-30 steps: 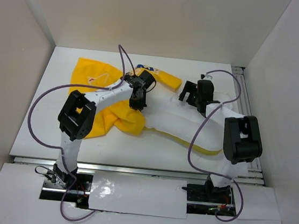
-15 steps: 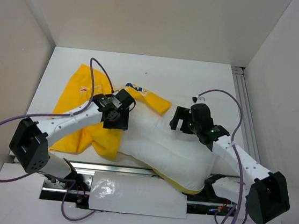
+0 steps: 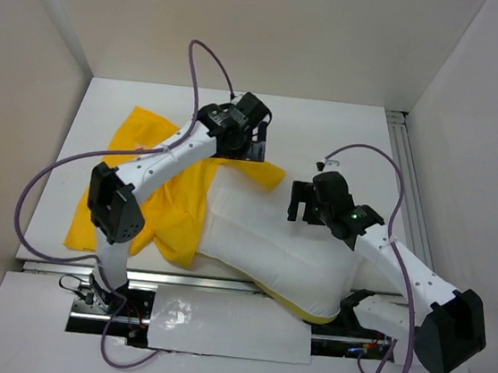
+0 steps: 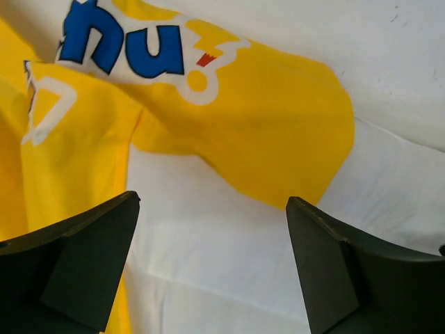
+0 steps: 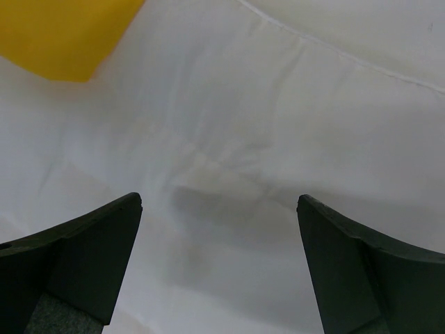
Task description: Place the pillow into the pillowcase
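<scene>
Both spread | L hand [image 4: 212, 200] above pillowcase [image 4: 278, 125] corner | R hand [image 5: 220, 200] over pillow [image 5: 229, 132]

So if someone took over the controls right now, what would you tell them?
Left gripper: open, empty, over a lettered flap of the pillowcase.
Right gripper: open, empty, above the pillow.
The pillow lies on the table, one side overlapping the pillowcase, one yellow flap draped on its far corner.
Done: nothing visibly inserted.
Left: open the case and feed the pillow in.
</scene>
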{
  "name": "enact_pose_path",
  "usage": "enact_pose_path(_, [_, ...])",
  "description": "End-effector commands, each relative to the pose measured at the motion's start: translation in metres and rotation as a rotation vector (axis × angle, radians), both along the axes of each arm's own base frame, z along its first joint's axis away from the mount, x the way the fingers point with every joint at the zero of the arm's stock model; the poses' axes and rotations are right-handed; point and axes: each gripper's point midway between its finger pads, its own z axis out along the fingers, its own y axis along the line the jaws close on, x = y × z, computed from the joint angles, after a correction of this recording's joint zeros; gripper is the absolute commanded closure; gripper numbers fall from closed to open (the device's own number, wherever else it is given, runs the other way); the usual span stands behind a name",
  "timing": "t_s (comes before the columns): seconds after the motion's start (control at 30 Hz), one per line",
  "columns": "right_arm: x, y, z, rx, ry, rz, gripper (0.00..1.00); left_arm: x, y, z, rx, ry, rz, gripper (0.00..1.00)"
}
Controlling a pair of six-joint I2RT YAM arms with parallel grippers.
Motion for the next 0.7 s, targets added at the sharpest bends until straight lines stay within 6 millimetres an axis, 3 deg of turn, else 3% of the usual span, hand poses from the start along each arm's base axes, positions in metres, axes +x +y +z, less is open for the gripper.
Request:
enact_pose_path(0.0, [-0.002,-0.003,0.017,-0.022,-0.053,0.023,0.0,0.0,0.001,-0.036,0.112,0.106,-0.001,0.0])
enact_pose_path(0.17, [0.002,-0.006,0.024,-0.058,-0.11,0.044,0.0,0.001,0.007,-0.054,0.167,0.139,0.02,0.0])
enact_pose_path(0.3, [0.01,-0.01,0.022,-0.099,-0.114,0.023,0.0,0.002,-0.004,-0.059,0.116,0.137,-0.01,0.0])
enact_pose_path(0.37, [0.012,-0.007,0.02,-0.111,-0.118,0.044,0.0,0.006,-0.01,-0.057,0.092,0.122,-0.015,0.05])
enact_pose_path(0.4, [0.014,-0.006,0.022,-0.113,-0.13,0.051,0.0,0.007,-0.013,-0.063,0.092,0.135,-0.02,0.11])
enact_pose_path(0.53, [0.028,0.01,0.038,-0.12,-0.206,0.163,0.0,0.028,-0.009,-0.07,0.062,0.139,0.032,0.53])
enact_pose_path(0.57, [0.033,0.011,0.04,-0.148,-0.225,0.19,0.0,0.033,-0.014,-0.067,0.014,0.145,0.034,0.83])
enact_pose_path(0.6, [0.035,0.014,0.043,-0.15,-0.246,0.217,0.0,0.037,-0.013,-0.067,-0.004,0.145,0.038,0.95])
enact_pose_path(0.63, [0.04,0.013,0.038,-0.17,-0.24,0.223,0.0,0.044,-0.007,-0.066,-0.021,0.143,0.054,1.0])
enact_pose_path(0.67, [0.049,0.018,0.047,-0.16,-0.284,0.224,0.0,0.047,-0.007,-0.065,-0.042,0.144,0.063,1.0])
